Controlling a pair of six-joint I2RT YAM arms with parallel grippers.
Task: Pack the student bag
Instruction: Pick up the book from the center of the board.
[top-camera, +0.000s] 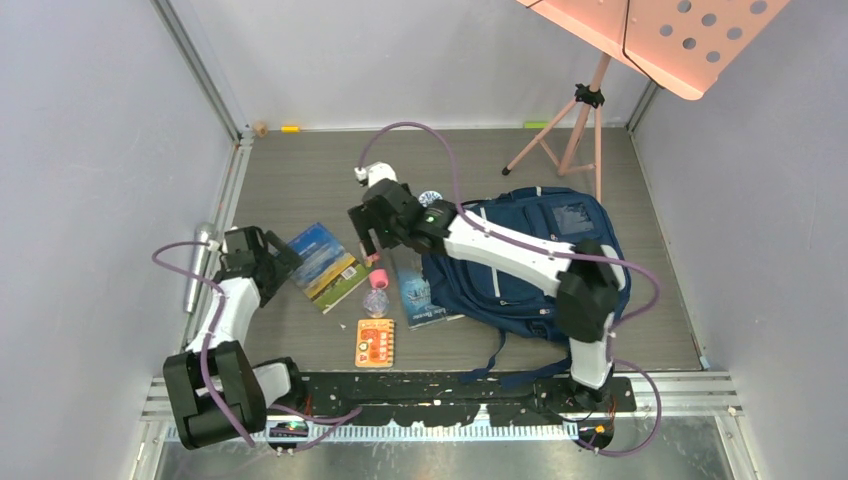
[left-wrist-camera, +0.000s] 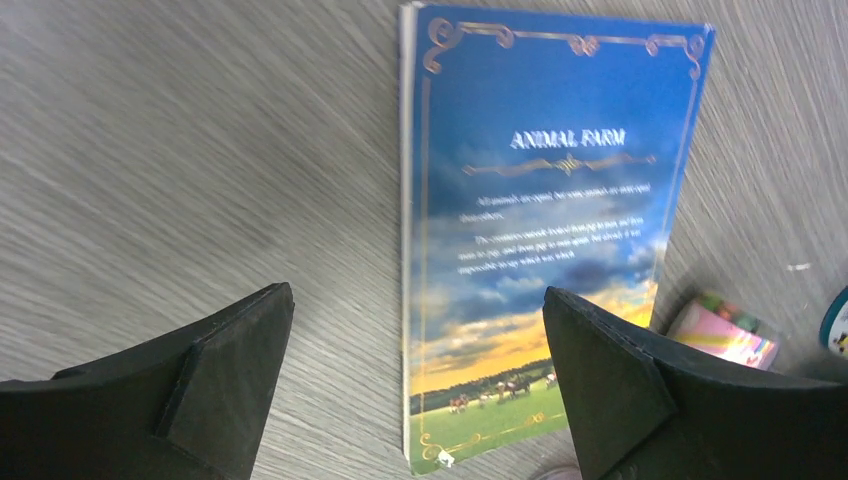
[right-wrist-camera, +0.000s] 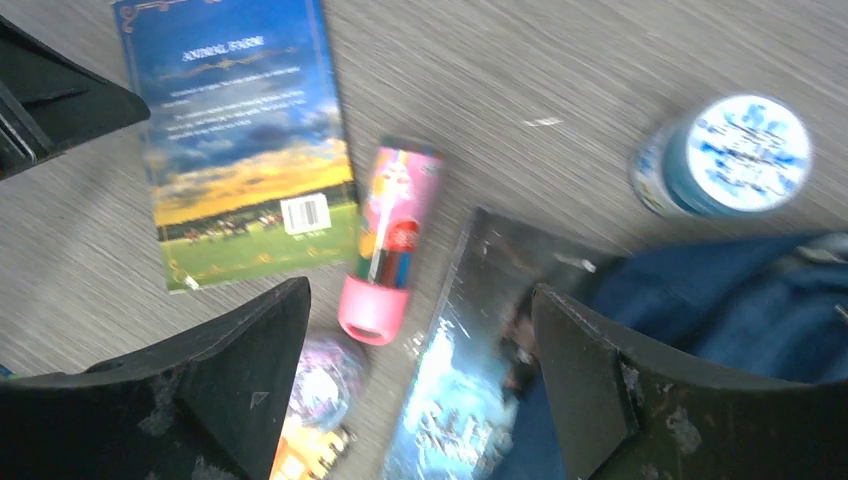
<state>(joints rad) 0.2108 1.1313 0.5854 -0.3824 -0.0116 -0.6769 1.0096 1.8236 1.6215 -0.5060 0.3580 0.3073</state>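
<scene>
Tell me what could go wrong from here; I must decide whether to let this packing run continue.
The Animal Farm book lies flat on the table, so the open left gripper may push it rather than lift it. The open right gripper hangs over the pink tube and the dark book close together; it might catch both or roll the tube.

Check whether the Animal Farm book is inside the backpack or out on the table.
Out. The Animal Farm book lies flat on the table, apart from the student bag, its cover showing.
</scene>
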